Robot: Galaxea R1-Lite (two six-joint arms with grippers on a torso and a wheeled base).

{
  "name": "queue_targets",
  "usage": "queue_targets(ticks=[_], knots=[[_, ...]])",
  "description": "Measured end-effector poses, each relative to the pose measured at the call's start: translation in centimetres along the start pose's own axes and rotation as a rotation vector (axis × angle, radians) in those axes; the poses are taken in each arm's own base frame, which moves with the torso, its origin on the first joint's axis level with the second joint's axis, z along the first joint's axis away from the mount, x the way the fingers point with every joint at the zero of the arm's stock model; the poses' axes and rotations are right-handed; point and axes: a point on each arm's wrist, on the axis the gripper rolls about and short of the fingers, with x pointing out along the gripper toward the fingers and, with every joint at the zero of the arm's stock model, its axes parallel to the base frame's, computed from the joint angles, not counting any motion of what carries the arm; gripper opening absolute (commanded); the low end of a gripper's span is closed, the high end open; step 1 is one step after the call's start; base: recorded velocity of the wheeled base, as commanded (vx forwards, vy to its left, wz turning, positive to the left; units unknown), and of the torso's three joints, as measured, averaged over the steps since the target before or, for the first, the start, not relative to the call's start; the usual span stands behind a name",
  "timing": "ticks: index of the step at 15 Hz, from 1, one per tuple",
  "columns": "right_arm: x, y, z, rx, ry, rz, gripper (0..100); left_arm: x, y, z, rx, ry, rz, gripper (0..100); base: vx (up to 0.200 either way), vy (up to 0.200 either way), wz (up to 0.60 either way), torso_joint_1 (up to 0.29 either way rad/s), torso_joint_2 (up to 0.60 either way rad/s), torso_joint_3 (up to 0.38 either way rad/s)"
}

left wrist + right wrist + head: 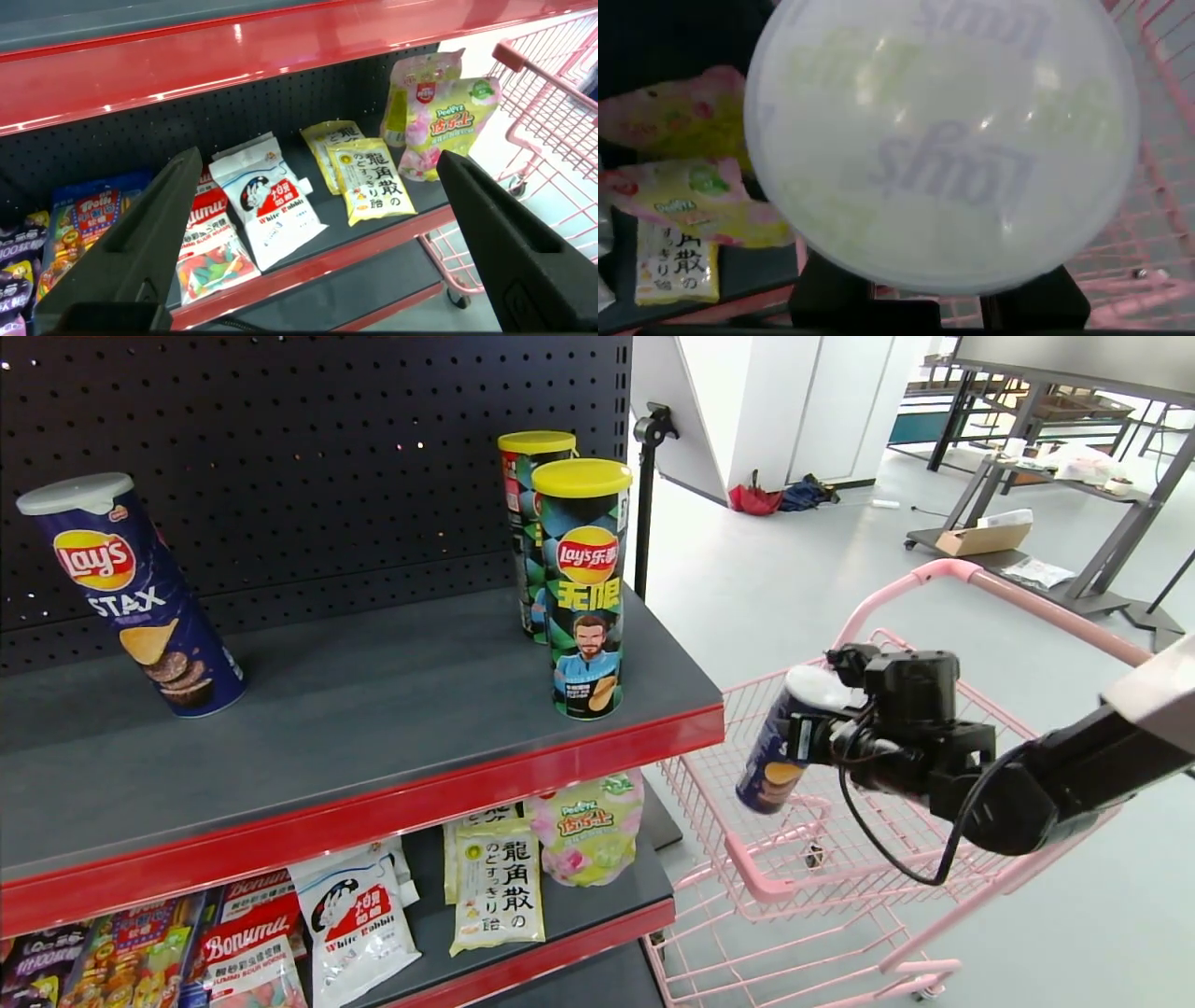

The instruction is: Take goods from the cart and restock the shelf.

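Observation:
My right gripper (810, 739) is shut on a blue chip can with a white lid (777, 747), holding it tilted in the air above the pink cart (943, 571), to the right of the shelf's red front edge (523, 770). That lid (943, 140) faces the right wrist view, with dark gripper parts under it. The grey top shelf (373, 709) carries a leaning blue can (131, 593) at the left and two yellow-lidded cans (583, 588) near the right end. My left gripper (313, 252) is open in front of the lower shelf, nothing between its fingers (140, 252).
Snack bags lie on the lower shelf: a white one (271, 210), a yellow one (374, 182) and a green-pink one (439, 112). Bare shelf space lies between the blue can and the yellow-lidded cans. A black pegboard (308, 448) backs the shelf. Tables stand far right (1055, 457).

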Motion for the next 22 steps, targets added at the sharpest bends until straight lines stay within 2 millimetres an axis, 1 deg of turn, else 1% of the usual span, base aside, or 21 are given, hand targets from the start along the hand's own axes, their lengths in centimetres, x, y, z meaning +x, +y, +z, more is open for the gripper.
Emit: queue_targets(ticks=[2, 4, 5, 6, 8, 10, 11, 12, 13, 15, 17, 18, 20, 22], knots=[[-2.1, -0.9, 4.2, -0.066, -0.108, -0.024, 0, 0.0, 0.0, 0.0, 0.0, 0.0, 0.0, 100, 0.0, 0.0, 0.0, 0.0, 0.0, 0.0], [-5.9, -1.1, 7.9, -0.089, -0.215, -0.055, 0, 0.0, 0.0, 0.0, 0.0, 0.0, 0.0, 100, 0.0, 0.0, 0.0, 0.0, 0.0, 0.0], [-8.3, -1.2, 9.2, -0.097, -0.253, -0.095, 0, 0.0, 0.0, 0.0, 0.0, 0.0, 0.0, 100, 0.0, 0.0, 0.0, 0.0, 0.0, 0.0], [-11.0, -1.3, 10.3, -0.108, -0.279, -0.134, 0, 0.0, 0.0, 0.0, 0.0, 0.0, -0.001, 100, 0.0, 0.0, 0.0, 0.0, 0.0, 0.0], [-16.5, -1.3, 10.7, -0.128, -0.273, -0.161, 0, 0.0, 0.0, 0.0, 0.0, 0.0, 0.0, 100, 0.0, 0.0, 0.0, 0.0, 0.0, 0.0], [-22.5, -1.7, 9.7, -0.153, -0.225, -0.171, 0, 0.0, 0.0, 0.0, 0.0, 0.0, 0.0, 100, 0.0, 0.0, 0.0, 0.0, 0.0, 0.0], [-25.3, -2.1, 8.7, -0.164, -0.194, -0.176, 0, 0.0, 0.0, 0.0, 0.0, 0.0, 0.0, 100, 0.0, 0.0, 0.0, 0.0, 0.0, 0.0], [-28.2, -2.6, 7.1, -0.172, -0.159, -0.183, 0, 0.0, 0.0, 0.0, 0.0, 0.0, 0.0, 100, 0.0, 0.0, 0.0, 0.0, 0.0, 0.0], [-30.6, -3.1, 5.4, -0.177, -0.133, -0.191, 0, 0.0, 0.0, 0.0, 0.0, 0.0, 0.0, 100, 0.0, 0.0, 0.0, 0.0, 0.0, 0.0], [-34.2, -4.1, 1.6, -0.187, -0.101, -0.215, 0, 0.0, 0.0, 0.0, 0.0, 0.0, -0.001, 100, 0.0, 0.0, 0.0, 0.0, 0.0, 0.0], [-36.0, -4.7, -1.5, -0.2, -0.095, -0.233, 0, 0.0, 0.0, 0.0, 0.0, 0.0, 0.0, 100, 0.0, 0.0, 0.0, 0.0, 0.0, 0.0], [-36.5, -4.9, -2.5, -0.203, -0.104, -0.239, 0, 0.0, 0.0, 0.0, 0.0, 0.0, 0.0, 100, 0.0, 0.0, 0.0, 0.0, 0.0, 0.0], [-37.2, -5.1, -3.4, -0.2, -0.134, -0.244, 0, 0.0, 0.0, 0.0, 0.0, 0.0, 0.0, 100, 0.0, 0.0, 0.0, 0.115, -0.3, -0.183], [-37.6, -5.1, -3.7, -0.203, -0.153, -0.241, 0, 0.0, 0.0, 0.0, 0.0, 0.0, 0.0, 100, 0.0, 0.0, 0.0, 0.2, -0.53, -0.327]])
